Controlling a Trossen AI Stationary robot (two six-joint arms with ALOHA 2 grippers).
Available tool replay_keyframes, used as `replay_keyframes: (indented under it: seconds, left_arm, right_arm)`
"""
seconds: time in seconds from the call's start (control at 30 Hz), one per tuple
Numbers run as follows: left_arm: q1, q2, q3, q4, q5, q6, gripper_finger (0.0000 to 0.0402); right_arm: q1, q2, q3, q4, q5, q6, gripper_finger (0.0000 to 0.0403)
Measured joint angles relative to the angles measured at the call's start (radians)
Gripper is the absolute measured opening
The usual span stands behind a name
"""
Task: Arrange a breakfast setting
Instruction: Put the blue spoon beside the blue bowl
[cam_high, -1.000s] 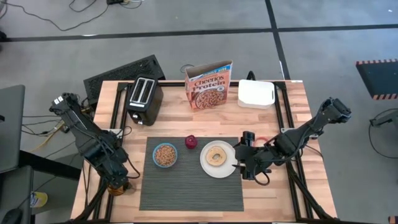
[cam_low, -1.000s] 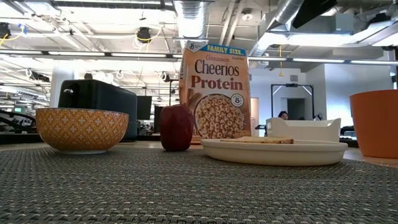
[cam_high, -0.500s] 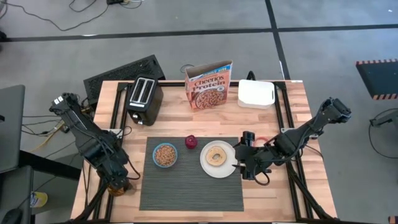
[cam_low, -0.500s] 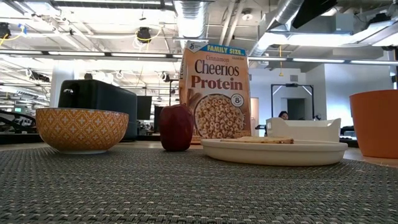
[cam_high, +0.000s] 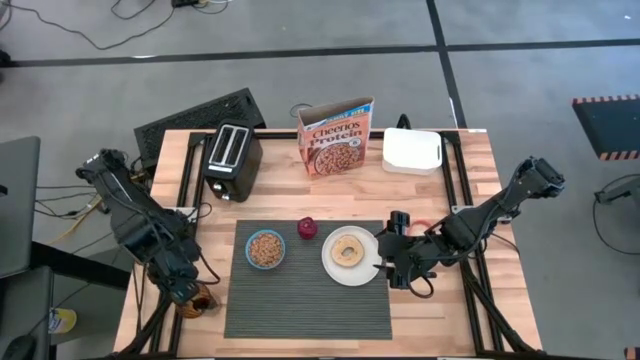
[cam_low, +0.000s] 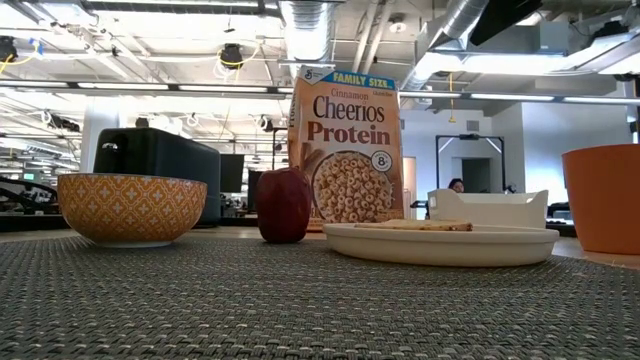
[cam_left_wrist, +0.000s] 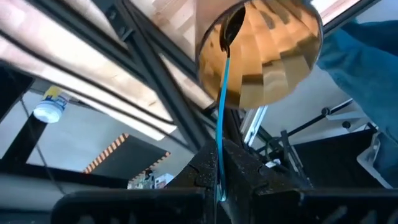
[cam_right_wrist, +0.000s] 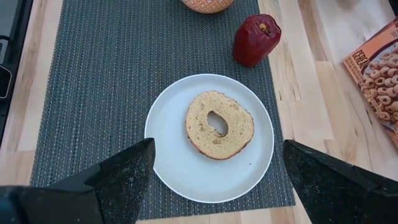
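Note:
A dark grey placemat (cam_high: 305, 290) carries a small bowl (cam_high: 265, 249) of cereal, a dark-red fruit (cam_high: 307, 229) and a white plate (cam_high: 332, 265) with a tan bagel (cam_high: 350, 249). My left gripper (cam_high: 184, 290) is at the table's near left corner, shut on a blue-handled spoon (cam_left_wrist: 222, 106). The spoon's dark bowl end reaches into an orange cup (cam_left_wrist: 267, 56). My right gripper (cam_high: 383, 262) is open and empty, tilted steeply downward, just right of the plate; its fingers (cam_right_wrist: 118, 177) stand apart on the plate's near side. My left gripper pinches the spoon's blue handle at its free end (cam_left_wrist: 219, 171) between its two fingers. The handle runs straight out ahead, along the fingers. The spoon's bowl end (cam_left_wrist: 233, 26) is inside the orange cup, by its rim.
A black toaster (cam_high: 232, 160), a cereal box (cam_high: 335, 136) and a white open container (cam_high: 412, 152) stand along the table's far edge. An orange vessel (cam_low: 603, 198) shows at the right edge of the low view. Black frame rails run along both table sides.
My left gripper has risen a little, still shut on the spoon, so more of the orange cup shows beside it. My right gripper and the things on the placemat have kept still.

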Motion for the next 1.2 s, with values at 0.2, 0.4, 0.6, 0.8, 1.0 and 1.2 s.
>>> replay_keyframes:
  seconds: [0.2,0.4,0.6,0.8,1.0,1.2]
  left_arm:
    - [0.000,0.000,0.105,-0.098,-0.019,0.004,0.0000]
    - [0.000,-0.004,0.212,-0.148,-0.038,0.005,0.0000]
    - [0.000,-0.008,0.311,-0.151,-0.041,-0.001,0.0000]
    - [0.000,-0.021,0.388,-0.150,-0.067,-0.069,0.0000]
    - [0.000,-0.054,0.431,-0.151,-0.186,-0.107,0.0000]
    - [0.000,-0.081,0.439,-0.151,-0.399,-0.104,0.0000]
  right_arm:
    - [0.000,0.000,0.000,0.000,0.000,0.000,0.0380]
    - [0.000,0.000,0.000,0.001,0.000,0.000,0.0380]
    - [0.000,0.000,0.000,0.005,0.000,-0.012,0.0380]
    - [0.000,0.000,0.000,0.006,0.000,-0.019,0.0380]
    - [0.000,0.000,0.000,0.006,0.000,-0.023,0.0380]
    - [0.000,0.000,0.000,0.005,0.000,-0.023,0.0380]
